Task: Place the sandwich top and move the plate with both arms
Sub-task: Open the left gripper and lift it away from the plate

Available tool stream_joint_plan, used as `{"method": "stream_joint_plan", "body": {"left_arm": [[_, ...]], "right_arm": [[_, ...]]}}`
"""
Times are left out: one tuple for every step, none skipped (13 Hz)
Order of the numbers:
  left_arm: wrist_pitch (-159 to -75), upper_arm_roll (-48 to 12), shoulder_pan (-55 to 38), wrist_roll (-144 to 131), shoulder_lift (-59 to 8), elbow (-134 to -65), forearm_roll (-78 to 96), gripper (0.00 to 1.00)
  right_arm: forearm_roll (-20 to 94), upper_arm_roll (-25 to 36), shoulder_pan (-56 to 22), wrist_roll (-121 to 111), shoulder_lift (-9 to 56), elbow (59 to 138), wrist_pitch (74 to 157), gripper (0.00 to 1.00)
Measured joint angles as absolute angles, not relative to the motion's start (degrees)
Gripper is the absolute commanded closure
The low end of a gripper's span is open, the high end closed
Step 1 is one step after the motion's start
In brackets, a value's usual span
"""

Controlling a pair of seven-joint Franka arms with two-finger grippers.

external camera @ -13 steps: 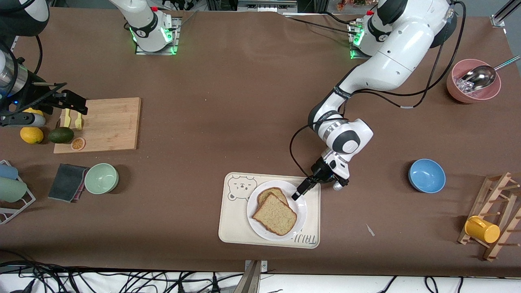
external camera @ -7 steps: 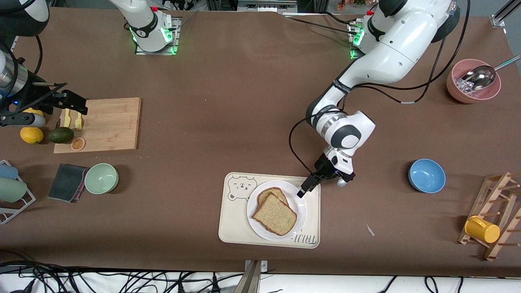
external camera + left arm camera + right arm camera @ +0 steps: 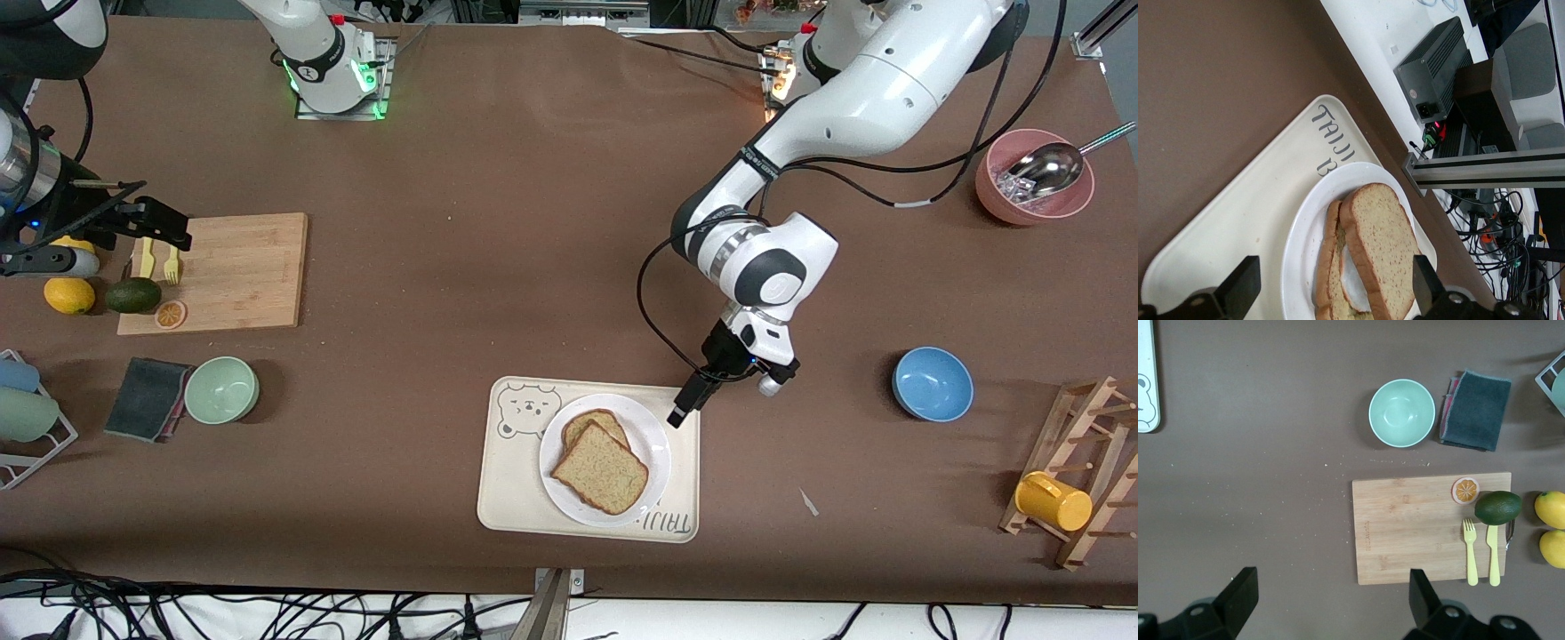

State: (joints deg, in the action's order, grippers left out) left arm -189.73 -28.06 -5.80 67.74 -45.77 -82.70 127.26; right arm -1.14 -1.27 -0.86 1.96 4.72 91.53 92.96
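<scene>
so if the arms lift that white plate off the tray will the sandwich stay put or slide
The plate looks glossy and shallow-rimmed, so tilting would probably let the stack slide. The sandwich top sits skewed on the lower slice, so it likely shifts first. Bread looks soft and light; a level lift should probably hold.

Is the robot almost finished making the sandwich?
Partly. The sandwich top already lies on the egg slice on the plate, so the stacking looks done. The left gripper is open, holding nothing, over the tray beside the plate's rim. The right gripper waits open over the table by the cutting board. Moving the plate with both arms is not yet done.
</scene>
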Motion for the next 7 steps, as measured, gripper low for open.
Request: {"method": "stream_joint_plan", "body": {"left_arm": [[-189.7, -28.1, -5.2, 67.8, -45.8, -82.8, 127.3, 0.0], [-189.7, -28.1, -4.6, 67.8, -45.8, -82.9, 127.3, 0.0], [-189.7, -28.1, -4.1, 67.9, -45.8, -83.1, 127.3, 0.0], [-189.8, -28.2, -3.4, 68.3, -45.8, -83.5, 127.3, 0.0], [-189.8, -28.5, -2.6, 69.2, -45.7, -84.3, 127.3, 0.0], [-189.8, -28.7, -2.0, 69.7, -45.7, -85.1, 127.3, 0.0], [-189.8, -28.9, -1.6, 70.2, -45.5, -85.8, 127.3, 0.0]], "right_arm": [[-1.1, -1.3, -0.9, 2.0, 4.7, 91.5, 93.0, 0.0], [-1.1, -1.3, -0.9, 2.0, 4.7, 91.5, 93.0, 0.0], [-1.1, -1.3, -0.9, 2.0, 4.7, 91.5, 93.0, 0.0], [-1.1, -1.3, -0.9, 2.0, 4.7, 91.5, 93.0, 0.0], [-1.1, -1.3, -0.9, 2.0, 4.7, 91.5, 93.0, 0.0], [-1.1, -1.3, -0.8, 2.0, 4.7, 91.5, 93.0, 0.0], [-1.1, -1.3, -0.8, 2.0, 4.7, 91.5, 93.0, 0.0]]}}
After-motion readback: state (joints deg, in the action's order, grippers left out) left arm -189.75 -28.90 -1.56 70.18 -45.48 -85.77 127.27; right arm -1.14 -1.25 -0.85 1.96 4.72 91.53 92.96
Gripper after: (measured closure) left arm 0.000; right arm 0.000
